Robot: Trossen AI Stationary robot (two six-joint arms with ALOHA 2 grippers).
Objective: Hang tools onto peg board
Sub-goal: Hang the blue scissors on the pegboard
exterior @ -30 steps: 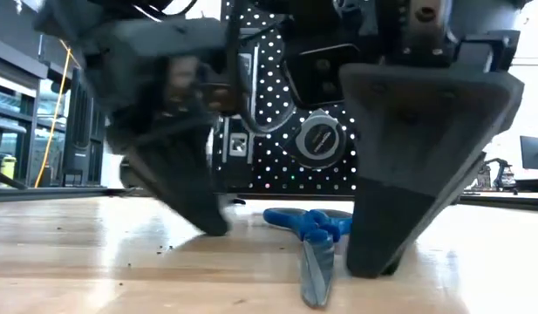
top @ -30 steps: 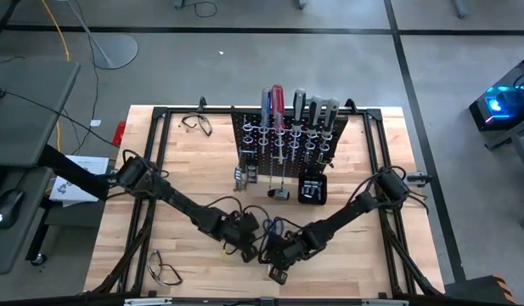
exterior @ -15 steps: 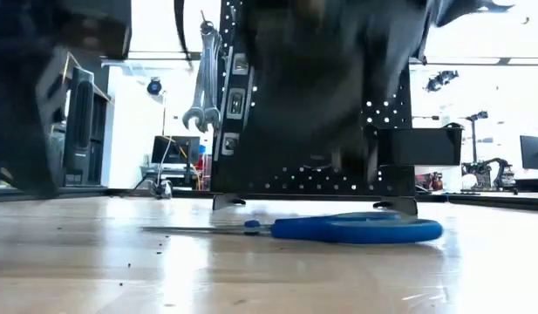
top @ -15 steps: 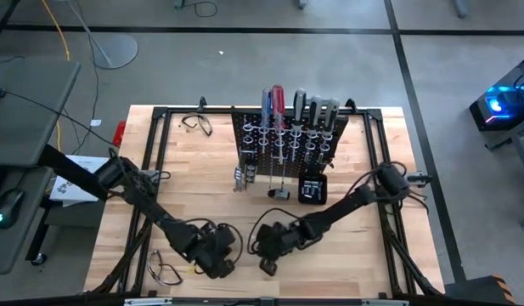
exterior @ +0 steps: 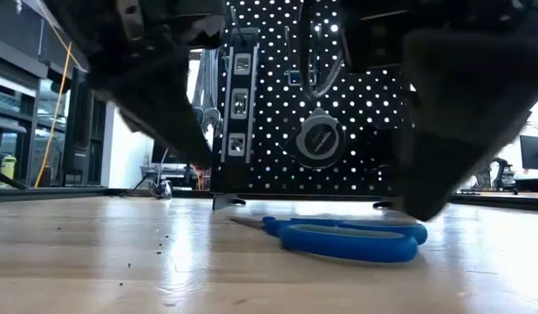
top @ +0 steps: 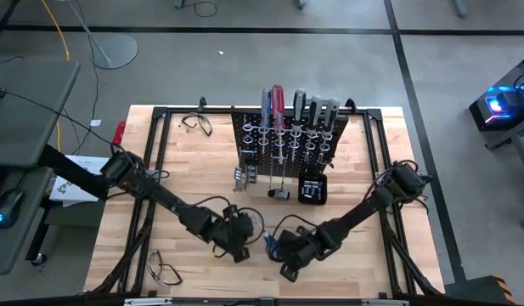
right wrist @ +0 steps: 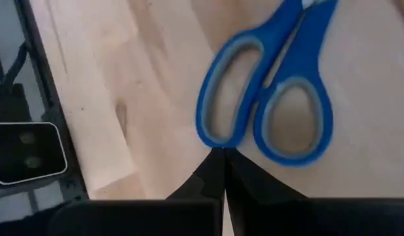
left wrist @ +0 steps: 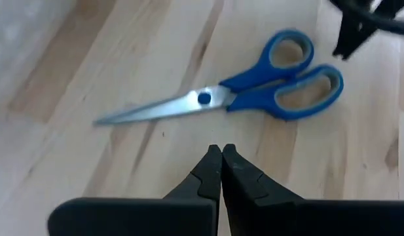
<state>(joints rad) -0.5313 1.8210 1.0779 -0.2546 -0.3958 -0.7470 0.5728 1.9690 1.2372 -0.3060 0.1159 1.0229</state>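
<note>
Blue-handled scissors (left wrist: 254, 95) lie flat on the wooden table (top: 185, 178), blades closed, between my two grippers and near the front edge (top: 270, 242). My left gripper (left wrist: 221, 152) is shut, just short of the blades and above the table (exterior: 194, 153). My right gripper (right wrist: 222, 155) is shut too, its tips hovering by the handle loops (right wrist: 264, 115) and above the table (exterior: 417, 209). The black peg board (top: 283, 140) stands upright at the far middle, with screwdrivers (top: 278, 98) in its rings and wrenches (exterior: 203, 113) hanging.
A small black box (top: 312, 189) and a small tool (top: 278, 194) sit at the board's foot. Clear safety glasses lie at the near left (top: 164, 270) and the far left (top: 196, 123). A black frame (top: 151, 170) borders the table.
Both grippers, shut throughout, swung toward the table's left and came back beside the scissors, and now stand higher off the table. The scissors have turned about on the table: the blades pointed toward the near edge before, and now they lie flat, pointing left.
</note>
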